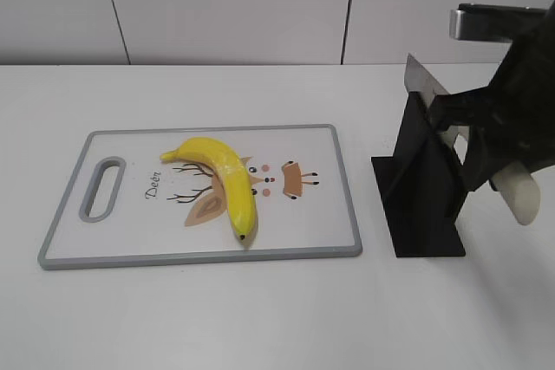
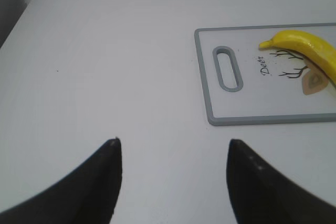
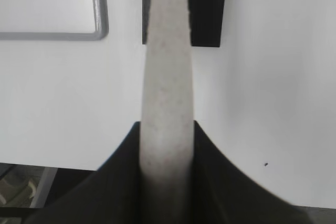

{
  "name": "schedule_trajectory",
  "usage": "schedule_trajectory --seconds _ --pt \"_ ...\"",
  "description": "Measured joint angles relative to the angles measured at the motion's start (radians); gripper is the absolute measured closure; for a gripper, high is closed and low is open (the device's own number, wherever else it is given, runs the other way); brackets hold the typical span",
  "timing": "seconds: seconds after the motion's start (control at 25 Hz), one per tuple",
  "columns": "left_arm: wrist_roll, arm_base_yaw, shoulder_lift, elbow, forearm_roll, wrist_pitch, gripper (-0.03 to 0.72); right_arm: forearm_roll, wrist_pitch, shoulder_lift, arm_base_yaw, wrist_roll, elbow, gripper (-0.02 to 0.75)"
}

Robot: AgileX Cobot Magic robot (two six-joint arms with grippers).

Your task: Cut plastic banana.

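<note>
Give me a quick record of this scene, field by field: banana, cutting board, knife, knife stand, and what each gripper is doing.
banana: whole, uncut, lying on the cutting board
cutting board: flat on the white table, grey rim, handle slot at its left end
knife: pale handle clamped in the right gripper, blade at the black stand
knife stand: black, to the right of the board
right gripper: shut on the knife handle
left gripper: open, empty, over bare table left of the board

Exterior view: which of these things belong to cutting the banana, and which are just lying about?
In the job:
- plastic banana, lying on the cutting board
- knife, its pale handle clamped in the right gripper
- black knife stand, where the blade sits

Lying about:
- nothing else on the white table
- left gripper idle, jaws open
</note>
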Motion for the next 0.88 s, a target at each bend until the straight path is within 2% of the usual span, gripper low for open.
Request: schedule_trajectory --seconds 0.4,0.6,0.88 --pt "0.0 0.0 0.0 0.0 0.0 0.0 0.099 -0.072 0.12 -0.042 0.0 0.014 -0.197 0.571" --pt "0.0 0.0 0.0 0.0 0.0 0.0 0.099 -0.099 0.128 -0.043 0.001 0.011 -0.325 0.571" --pt "0.063 0.0 0.041 -0.012 -0.03 -0.015 0.099 -0.099 0.13 -0.031 0.0 -0.172 -0.428 0.571"
